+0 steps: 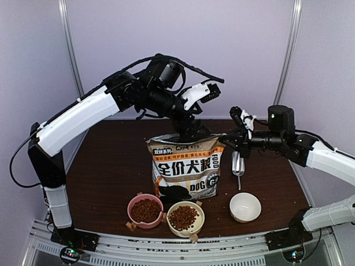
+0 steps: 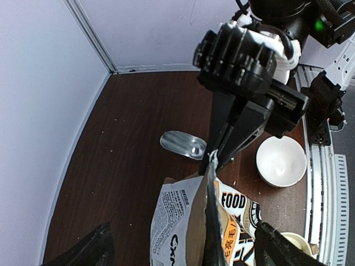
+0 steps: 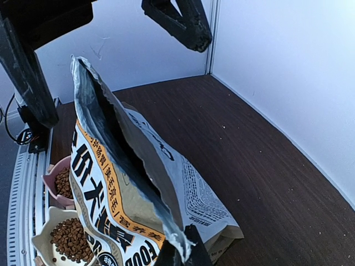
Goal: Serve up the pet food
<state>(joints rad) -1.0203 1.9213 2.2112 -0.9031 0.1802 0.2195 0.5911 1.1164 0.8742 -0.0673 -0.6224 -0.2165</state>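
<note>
Wrist-view: bag seemingly in right claw

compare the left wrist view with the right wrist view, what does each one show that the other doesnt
Only the left wrist view shows the metal scoop lying on the table and the empty white bowl. Only the right wrist view shows the pet food filling the cream bowl and the pink bowl. Both show the open printed bag standing on the dark wooden table.
</note>
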